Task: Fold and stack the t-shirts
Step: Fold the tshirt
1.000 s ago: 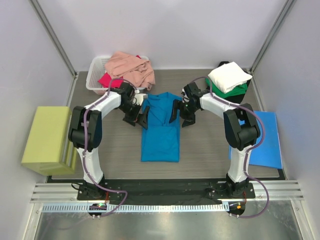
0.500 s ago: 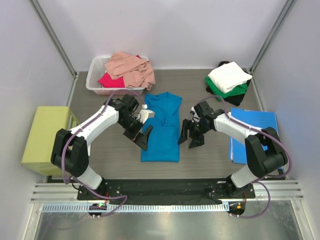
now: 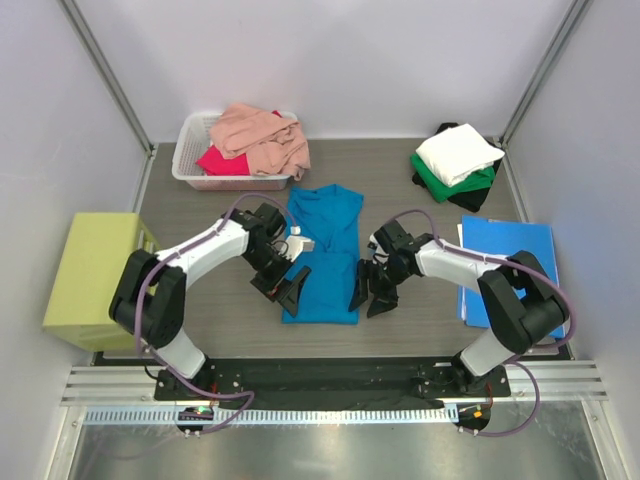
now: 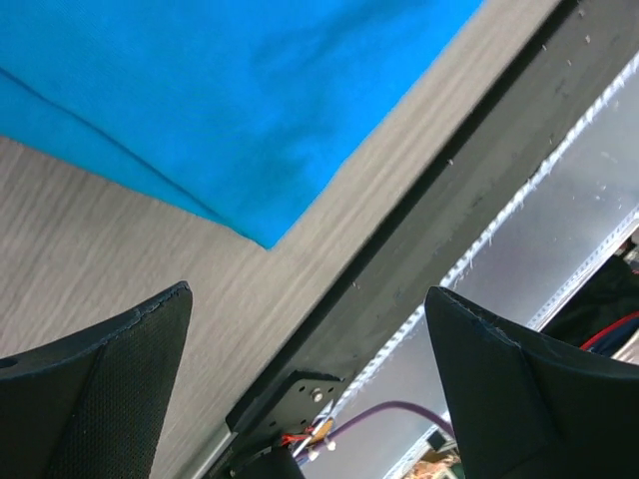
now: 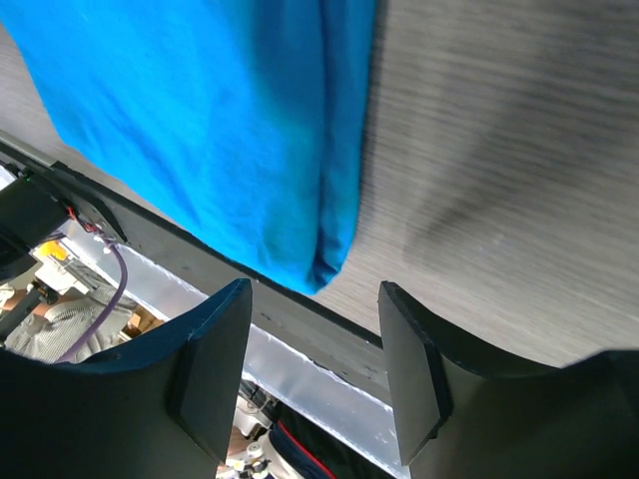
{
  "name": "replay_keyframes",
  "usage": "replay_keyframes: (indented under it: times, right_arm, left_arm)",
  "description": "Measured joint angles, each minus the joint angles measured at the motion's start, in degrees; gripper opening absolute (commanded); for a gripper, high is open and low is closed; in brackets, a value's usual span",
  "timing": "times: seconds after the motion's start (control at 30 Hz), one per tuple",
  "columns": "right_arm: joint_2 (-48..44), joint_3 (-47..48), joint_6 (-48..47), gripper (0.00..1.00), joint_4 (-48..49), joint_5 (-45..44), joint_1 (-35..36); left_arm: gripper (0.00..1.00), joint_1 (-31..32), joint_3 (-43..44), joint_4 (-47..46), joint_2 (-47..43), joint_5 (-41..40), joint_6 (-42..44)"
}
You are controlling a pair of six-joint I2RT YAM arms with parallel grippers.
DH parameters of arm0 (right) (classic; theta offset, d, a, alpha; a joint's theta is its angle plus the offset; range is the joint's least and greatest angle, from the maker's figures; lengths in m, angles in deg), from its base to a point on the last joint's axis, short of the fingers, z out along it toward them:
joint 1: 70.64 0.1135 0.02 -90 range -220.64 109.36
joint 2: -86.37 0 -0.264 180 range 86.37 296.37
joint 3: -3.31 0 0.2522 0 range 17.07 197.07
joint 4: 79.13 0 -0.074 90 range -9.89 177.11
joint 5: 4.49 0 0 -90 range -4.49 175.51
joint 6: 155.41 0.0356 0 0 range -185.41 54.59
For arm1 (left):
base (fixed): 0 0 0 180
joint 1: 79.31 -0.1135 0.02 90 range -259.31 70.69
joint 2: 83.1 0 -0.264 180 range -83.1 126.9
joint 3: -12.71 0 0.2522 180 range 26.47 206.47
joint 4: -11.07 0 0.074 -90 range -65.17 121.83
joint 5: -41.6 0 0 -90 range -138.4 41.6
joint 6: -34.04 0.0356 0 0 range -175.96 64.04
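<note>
Now the left gripper (image 3: 288,288) sits at the blue shirt's (image 3: 322,255) 8 o'clock and the right gripper (image 3: 368,295) at 4 o'clock, both spread wide and empty.

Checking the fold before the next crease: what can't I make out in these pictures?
- Top view: bright teal-blue t-shirt, lower side edges partly behind the left gripper and right gripper.
- Wrist views: only one corner in the left, the two lower corners in the right; frame edges cut the rest.
- Top view: magenta-red shirt, mostly buried under the salmon pink shirt.

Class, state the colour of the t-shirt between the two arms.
The t-shirt is bright teal-blue; top external view shows it best.
</note>
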Motion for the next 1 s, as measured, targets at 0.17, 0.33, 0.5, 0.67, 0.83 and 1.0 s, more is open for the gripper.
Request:
replay_keyframes:
  times: [0.17,0.33,0.5,0.67,0.83,1.0]
  right_arm:
    - [1.66,0.61,0.59,0.58,1.27,0.28,1.09]
    - [2.29,0.61,1.01,0.56,1.66,0.70,1.70]
    - [3.65,0.61,1.20,0.53,2.12,1.09,2.12]
    - [5.42,0.79,1.36,0.49,2.23,1.49,2.49]
    - [5.62,1.90,1.53,0.47,2.32,1.60,2.95]
    - [5.64,2.56,1.97,0.45,2.49,1.90,3.28]
  left_arm:
    - [0.78,0.00,0.00,-2.27,4.96,-0.04,-2.54]
    - [0.79,0.00,0.02,-2.56,8.81,-0.07,-4.44]
    - [0.79,0.00,0.00,-3.45,8.68,0.04,-6.03]
    - [0.75,0.00,0.02,-3.63,8.85,0.00,-7.15]
    - [0.74,0.00,0.02,-4.24,11.32,-0.07,-7.72]
    - [0.66,0.00,1.05,-3.13,13.84,0.72,-8.92]
